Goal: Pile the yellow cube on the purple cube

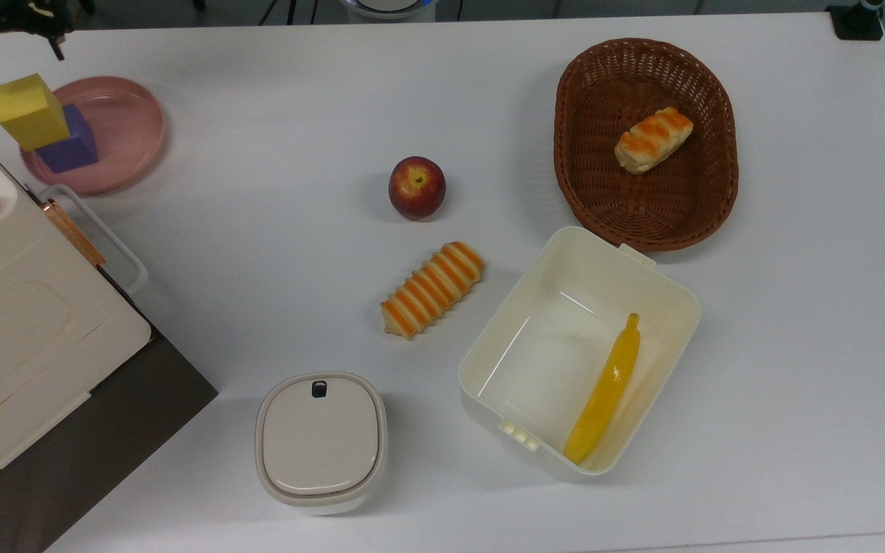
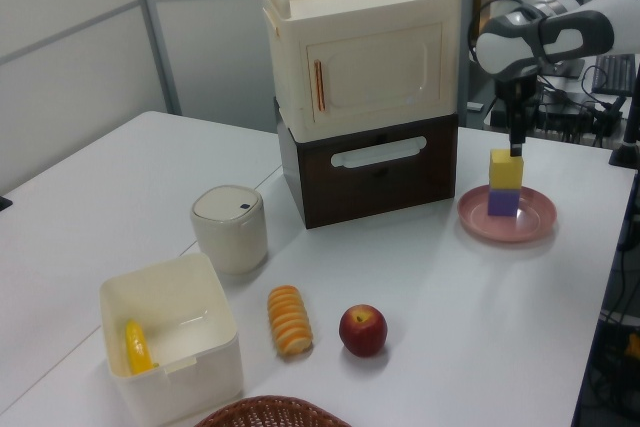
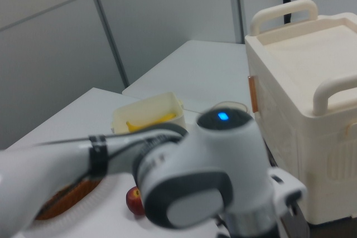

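The yellow cube [image 1: 30, 111] rests on top of the purple cube [image 1: 72, 147], which stands in a pink plate [image 1: 124, 127] at the top view's upper left. In the left view the yellow cube [image 2: 506, 169] sits squarely on the purple cube [image 2: 503, 202] on the plate [image 2: 538, 222]. My gripper [image 1: 11, 55] hangs just above the stack, open, its fingers spread wider than the cube and holding nothing. Seen in the left view, the gripper [image 2: 516, 143] points straight down, a short gap over the yellow cube.
A cream cabinet [image 1: 20, 322] on a dark base stands close beside the plate. Mid-table lie an apple [image 1: 416, 187] and a striped bread [image 1: 432, 289]. A lidded pot [image 1: 321, 439], a cream box [image 1: 488, 338] with a banana [image 1: 604, 392], and a wicker basket [image 1: 565, 115] lie farther off.
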You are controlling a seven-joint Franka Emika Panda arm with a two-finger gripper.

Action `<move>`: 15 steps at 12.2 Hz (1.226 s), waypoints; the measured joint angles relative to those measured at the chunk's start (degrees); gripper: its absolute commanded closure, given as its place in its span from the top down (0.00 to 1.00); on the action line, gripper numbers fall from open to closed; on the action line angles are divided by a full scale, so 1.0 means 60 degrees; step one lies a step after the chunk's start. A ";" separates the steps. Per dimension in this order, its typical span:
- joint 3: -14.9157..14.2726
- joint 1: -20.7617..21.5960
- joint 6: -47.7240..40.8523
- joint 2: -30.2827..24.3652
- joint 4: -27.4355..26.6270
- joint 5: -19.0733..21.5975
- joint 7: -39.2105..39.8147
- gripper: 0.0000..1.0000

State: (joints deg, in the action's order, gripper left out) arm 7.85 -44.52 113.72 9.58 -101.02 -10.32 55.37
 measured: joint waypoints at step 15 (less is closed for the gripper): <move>0.0110 0.6065 -0.3051 -0.1361 0.1041 0.0887 -0.9922 1.00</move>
State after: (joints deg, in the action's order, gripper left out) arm 8.51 -8.13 95.41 1.41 -94.78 -5.00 -4.16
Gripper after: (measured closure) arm 0.000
